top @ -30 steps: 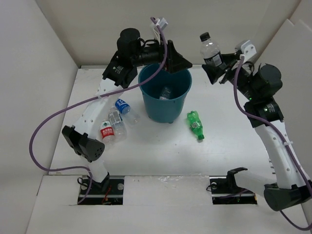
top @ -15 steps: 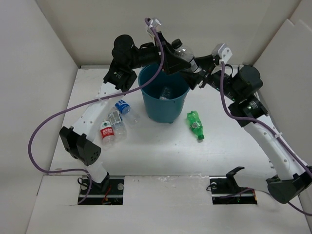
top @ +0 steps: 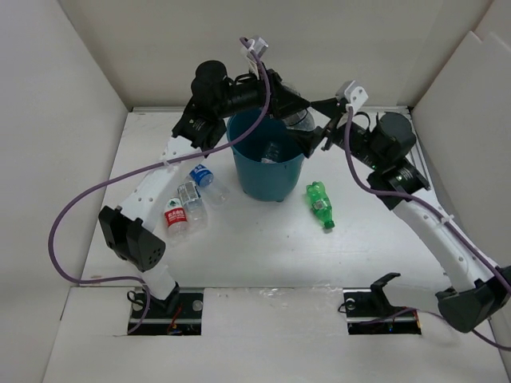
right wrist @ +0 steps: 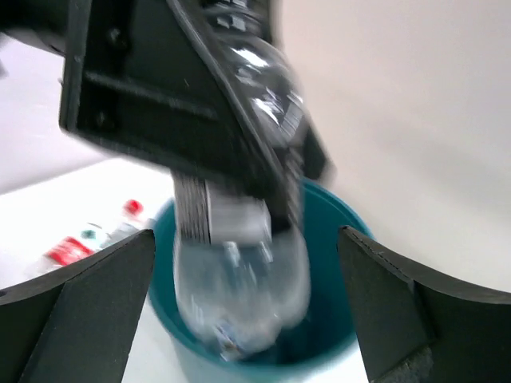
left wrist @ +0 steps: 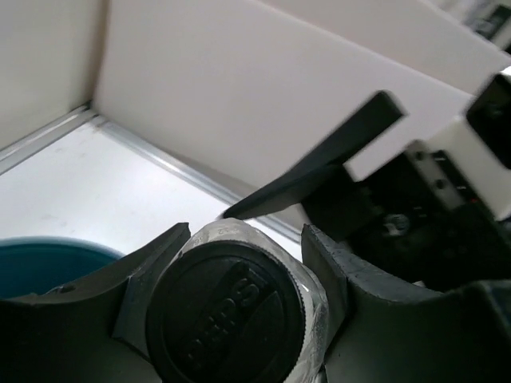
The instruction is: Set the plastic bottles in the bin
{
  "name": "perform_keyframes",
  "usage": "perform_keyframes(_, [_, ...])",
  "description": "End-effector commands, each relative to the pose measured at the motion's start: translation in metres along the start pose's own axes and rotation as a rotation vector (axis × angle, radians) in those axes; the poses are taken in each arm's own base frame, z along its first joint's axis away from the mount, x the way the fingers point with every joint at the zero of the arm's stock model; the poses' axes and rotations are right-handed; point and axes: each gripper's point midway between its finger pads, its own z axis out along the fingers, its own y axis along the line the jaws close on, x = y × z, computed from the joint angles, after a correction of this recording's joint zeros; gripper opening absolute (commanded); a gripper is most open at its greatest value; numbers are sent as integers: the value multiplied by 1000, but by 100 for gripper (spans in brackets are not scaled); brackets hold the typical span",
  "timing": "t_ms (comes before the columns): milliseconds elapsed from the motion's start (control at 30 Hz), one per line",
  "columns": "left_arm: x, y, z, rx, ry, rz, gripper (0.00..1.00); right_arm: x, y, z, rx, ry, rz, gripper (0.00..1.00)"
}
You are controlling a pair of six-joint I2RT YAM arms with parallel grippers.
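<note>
Left end effector (left wrist: 239, 239) closed narrow around neck of clear plastic bottle with black cap and dark label (left wrist: 231, 315), held over far-right rim of round teal-blue plastic bin (top: 267, 179) at upper centre of top view. Raised lettering on cap, too blurred to read. Right end effector (right wrist: 243, 239) spread wide, fingers either side of that bottle, not touching it. Small see-through bottle (top: 271, 152) lying inside bin. Left of bin on white table (top: 255, 255): blue-labelled bottle (top: 201, 174), plain clear bottle (top: 190, 196), red-labelled bottle with red cap (top: 174, 215), bunched close together; white writing on red label, illegible. All-green bottle (top: 319, 203) lying just right of bin base. White walls (top: 72, 120) close on left, top and right of frame; widest open table stretch below bin, toward arm bases.
</note>
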Motion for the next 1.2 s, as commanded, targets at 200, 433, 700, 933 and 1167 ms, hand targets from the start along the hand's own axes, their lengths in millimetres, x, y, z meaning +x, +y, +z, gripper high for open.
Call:
perform_keyframes(200, [9,89,-15,-430,5,99,0,41,-34,-97,259,203,-145,99])
perform_keyframes(433, [19,123,-27,-555,2,69,100,138,-27,-140,284,453,-110,99])
perform_keyframes(700, [4,120,-40,-605,-41,63,100,239,-10,-164,311,613,40,99])
perform_keyframes(933, [-3,81,-73,-628,-121,22,100,290,-7,-169,363,664,117,99])
perform_keyframes(1167, [16,45,-89,-573,-93,7,100,333,-8,-159,351,721,179,99])
